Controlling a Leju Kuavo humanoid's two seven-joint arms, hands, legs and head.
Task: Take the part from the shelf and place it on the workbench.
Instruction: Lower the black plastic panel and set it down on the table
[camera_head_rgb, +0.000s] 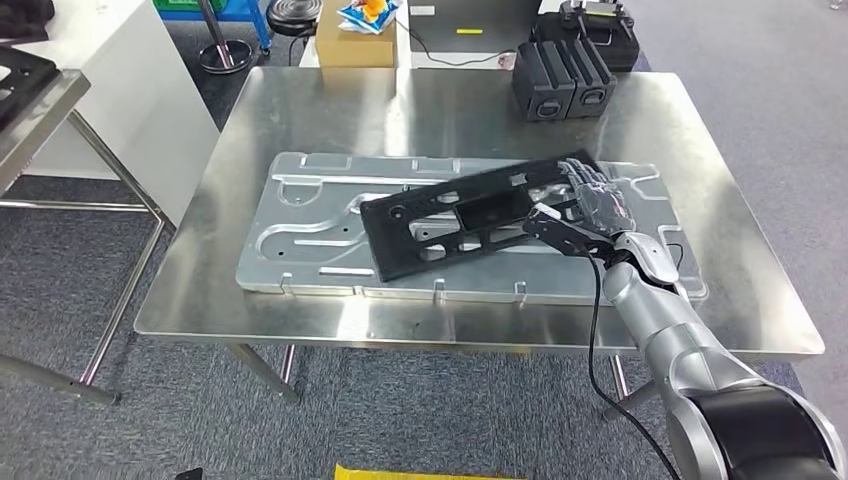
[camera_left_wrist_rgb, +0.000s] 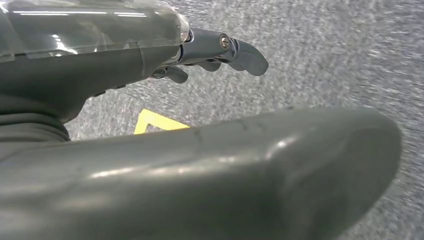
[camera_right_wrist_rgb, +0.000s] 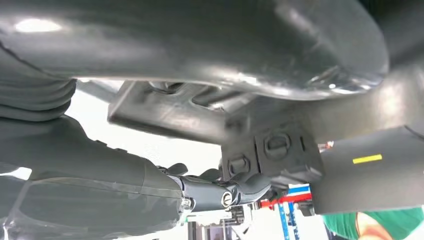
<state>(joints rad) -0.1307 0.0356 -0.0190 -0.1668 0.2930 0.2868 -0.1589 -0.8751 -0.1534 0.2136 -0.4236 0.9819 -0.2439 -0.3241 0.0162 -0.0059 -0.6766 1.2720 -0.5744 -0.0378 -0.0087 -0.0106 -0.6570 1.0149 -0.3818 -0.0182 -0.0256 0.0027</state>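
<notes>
one black part (camera_head_rgb: 470, 215), open hand at one end

Workshop: steel workbench (camera_head_rgb: 300, 300), equipment cases (camera_head_rgb: 560, 78)

Part (camera_head_rgb: 470, 215) on plate (camera_head_rgb: 310, 235), on workbench (camera_head_rgb: 300, 110)
Lies slantwise across plate; right hand (camera_head_rgb: 600, 205) on its right end; two cases (camera_head_rgb: 562, 80) behind, at workbench's far edge.

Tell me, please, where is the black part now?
In the head view the black part lies tilted across the silver plate on the workbench, right of centre, with the open right hand at its right end.
</notes>
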